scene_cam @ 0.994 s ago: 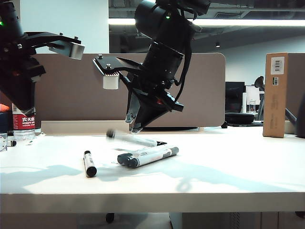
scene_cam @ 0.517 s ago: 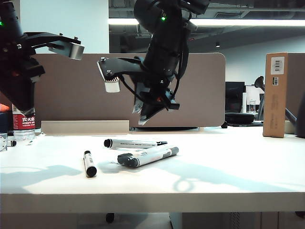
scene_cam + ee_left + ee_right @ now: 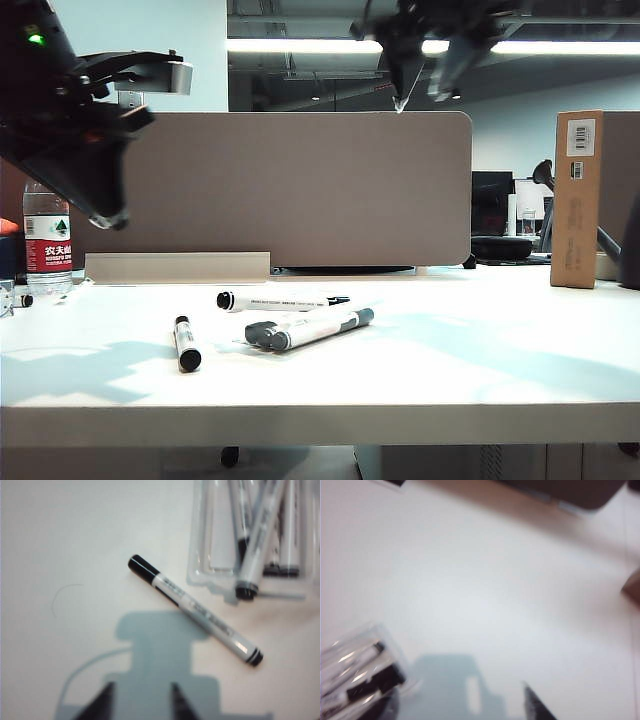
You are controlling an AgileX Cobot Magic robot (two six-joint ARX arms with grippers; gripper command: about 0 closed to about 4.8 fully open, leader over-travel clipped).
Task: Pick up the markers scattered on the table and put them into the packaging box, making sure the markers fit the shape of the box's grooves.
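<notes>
A loose marker (image 3: 187, 343) (image 3: 195, 611) lies alone on the white table (image 3: 450, 350), left of the clear packaging box (image 3: 199, 576) (image 3: 379, 631). The box holds several markers (image 3: 318, 327). Another marker (image 3: 280, 300) (image 3: 256, 550) lies slanted over them, its black cap past the box's edge. My left gripper (image 3: 105, 215) (image 3: 141, 702) hangs high at the left over the loose marker, open and empty. At the top of the exterior view my right gripper (image 3: 425, 85) (image 3: 465, 710) is blurred, far above the box; its fingers stand apart with nothing between them.
A water bottle (image 3: 47, 240) stands at the far left behind my left arm. A tall brown cardboard box (image 3: 578, 198) stands at the back right. The brown-grey partition panel (image 3: 300, 190) runs along the back of the table.
My right gripper let go of a marker, which came to rest slanted over the markers in the box, then rose to the top of the view. My left gripper tilted forward and its jaws parted.
</notes>
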